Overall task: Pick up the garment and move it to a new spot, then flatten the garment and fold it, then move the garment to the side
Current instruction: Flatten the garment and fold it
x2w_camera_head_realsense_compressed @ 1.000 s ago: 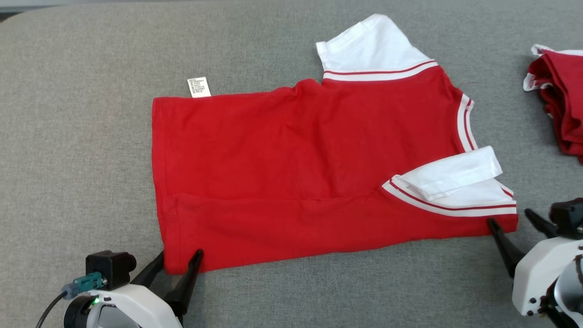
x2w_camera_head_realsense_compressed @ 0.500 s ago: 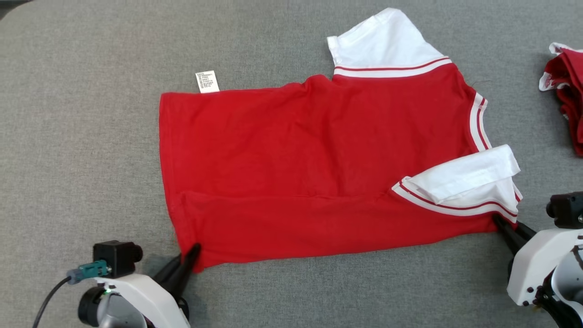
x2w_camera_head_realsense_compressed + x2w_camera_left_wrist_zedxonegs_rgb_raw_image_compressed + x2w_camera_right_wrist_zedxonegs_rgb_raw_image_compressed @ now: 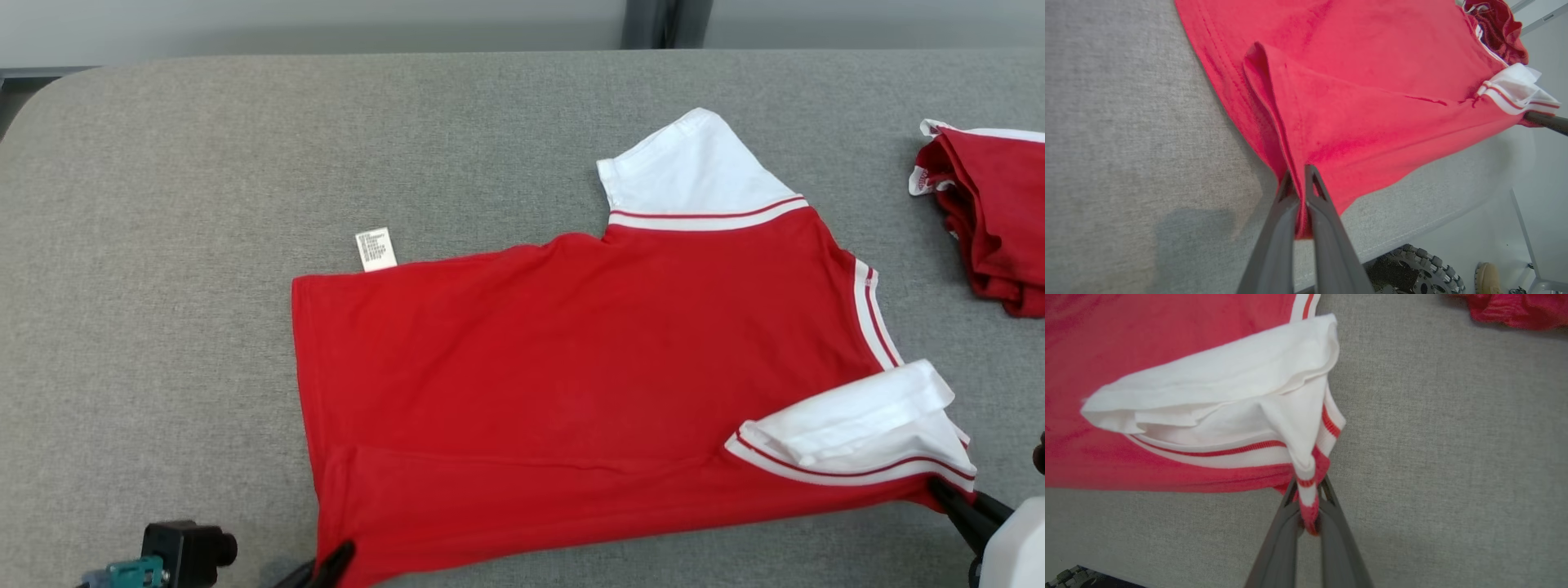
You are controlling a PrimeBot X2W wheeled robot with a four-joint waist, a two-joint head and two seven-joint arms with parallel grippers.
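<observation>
The garment [image 3: 588, 367] is a red T-shirt with white sleeves and red-striped white trim, lying sideways on the grey table [image 3: 180, 245]. My left gripper [image 3: 336, 559] is shut on its near hem corner; in the left wrist view the red cloth [image 3: 1331, 122] bunches between the two dark fingers of that gripper [image 3: 1299, 173]. My right gripper [image 3: 940, 490] is shut on the near shoulder corner under the folded white sleeve [image 3: 857, 425]. In the right wrist view, striped trim and red cloth [image 3: 1306, 473] are pinched in the gripper [image 3: 1306, 486], lifted slightly.
A second bundle of red and white clothing [image 3: 992, 224] lies at the table's right edge. A white care label [image 3: 376, 249] sticks out of the shirt's far side. The table's near edge, a toothed wheel [image 3: 1412, 273] and a shoe [image 3: 1488, 277] lie below.
Both grippers have closed on the shirt's near corners, which now lift slightly. The head camera has tilted up, so the whole scene sits lower in the picture.
</observation>
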